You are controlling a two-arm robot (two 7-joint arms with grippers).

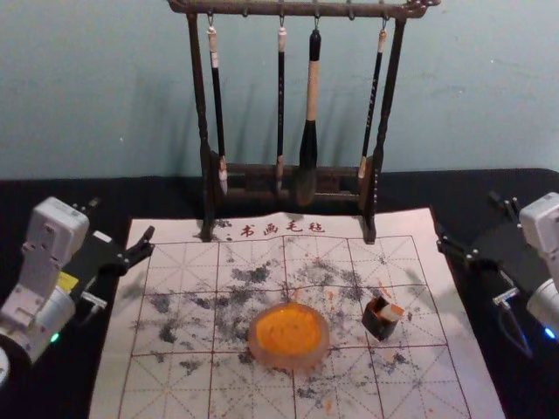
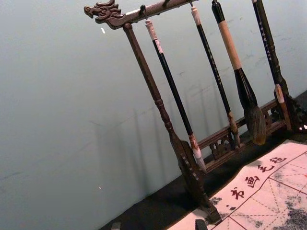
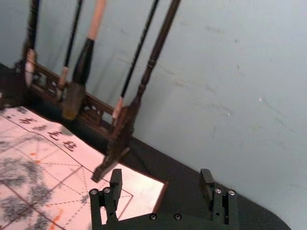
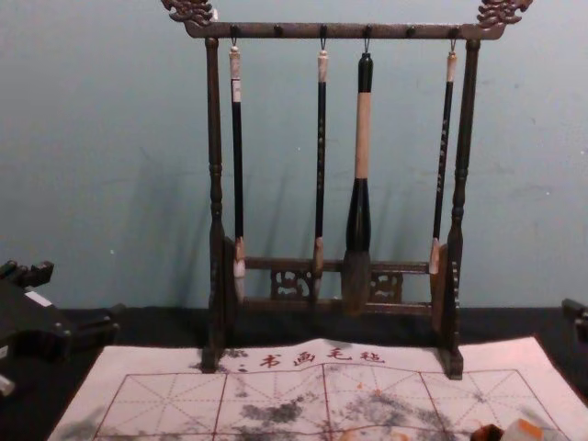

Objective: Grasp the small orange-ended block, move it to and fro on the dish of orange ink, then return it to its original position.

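in the head view, the orange-ended block (image 1: 389, 311) leans in a small dark holder (image 1: 376, 326) on the mat (image 1: 183, 384), to the right of the dish of orange ink (image 1: 292, 360) and apart from it. the left gripper (image 1: 122, 218) is at the mat's left edge, its fingers spread; the right gripper (image 1: 467, 217) is at the right edge, well away from the block.

in the chest view, the block's orange end peeks up at the lower right, beside the holder's dark rim, with neither gripper near it.

in the left wrist view, the fingertips stand apart below the brush rack (image 2: 163, 7), nothing between them.

in the right wrist view, the fingers are wide apart and empty over the mat's far corner.

the right gripper is on the move, empty. if the robot is only starting, the grasp, the to-and-fro on the ink and the return all remain; whether they are already done, the pictures cannot settle.
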